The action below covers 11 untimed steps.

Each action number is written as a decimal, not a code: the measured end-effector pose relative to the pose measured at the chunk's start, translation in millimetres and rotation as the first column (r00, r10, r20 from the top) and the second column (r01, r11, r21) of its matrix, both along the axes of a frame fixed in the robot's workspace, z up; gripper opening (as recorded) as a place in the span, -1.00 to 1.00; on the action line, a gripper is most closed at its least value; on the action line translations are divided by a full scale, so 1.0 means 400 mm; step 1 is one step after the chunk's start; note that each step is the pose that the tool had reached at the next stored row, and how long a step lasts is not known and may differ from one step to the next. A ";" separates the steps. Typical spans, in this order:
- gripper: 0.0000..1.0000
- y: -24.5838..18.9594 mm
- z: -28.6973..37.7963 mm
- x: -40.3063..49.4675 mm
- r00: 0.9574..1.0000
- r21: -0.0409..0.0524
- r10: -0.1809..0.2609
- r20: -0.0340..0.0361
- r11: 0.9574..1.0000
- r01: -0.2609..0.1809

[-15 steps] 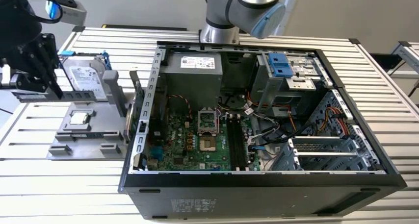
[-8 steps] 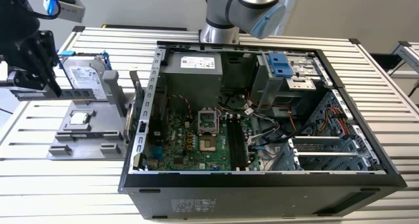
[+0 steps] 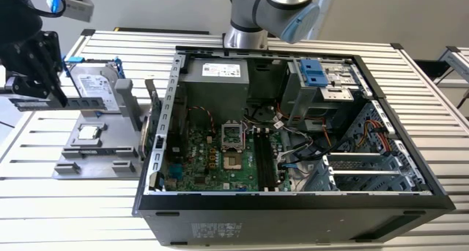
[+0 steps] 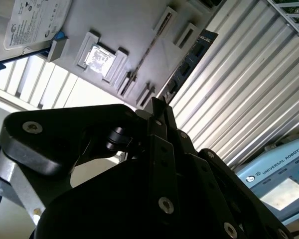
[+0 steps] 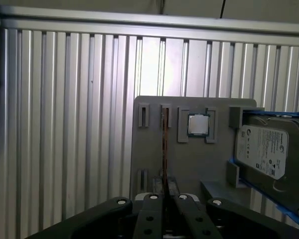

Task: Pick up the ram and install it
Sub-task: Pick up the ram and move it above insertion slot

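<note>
The end effector [image 5: 165, 198] pinches the ram [image 5: 165, 144] near its middle, edge-on over the grey holder tray [image 5: 189, 169], near the hard drive [image 5: 269, 152]. Held only there, the stick could pivot or slip.

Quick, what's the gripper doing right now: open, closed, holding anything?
Gripper: closed, holding the ram.
</note>
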<state>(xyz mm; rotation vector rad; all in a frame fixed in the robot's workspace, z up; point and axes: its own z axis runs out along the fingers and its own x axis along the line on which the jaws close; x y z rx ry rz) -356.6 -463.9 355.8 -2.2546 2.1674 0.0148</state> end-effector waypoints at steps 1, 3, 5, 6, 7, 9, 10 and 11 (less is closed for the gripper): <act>-1.00 0.000 0.002 0.000 1.000 0.000 0.000 0.000 1.000 0.000; -1.00 0.000 0.005 0.000 1.000 0.000 0.000 0.000 1.000 0.000; -1.00 0.000 0.009 0.000 1.000 0.000 0.000 0.000 1.000 0.000; -1.00 0.000 0.011 0.000 1.000 0.000 0.000 0.000 1.000 0.000; -1.00 0.000 0.012 0.000 1.000 0.000 0.000 0.000 1.000 0.000; -1.00 0.000 0.015 0.000 1.000 0.000 0.000 0.000 1.000 0.000; -1.00 0.000 0.017 0.000 1.000 0.000 0.000 0.000 1.000 0.000; -1.00 0.000 0.018 0.000 1.000 0.000 0.000 0.000 1.000 0.000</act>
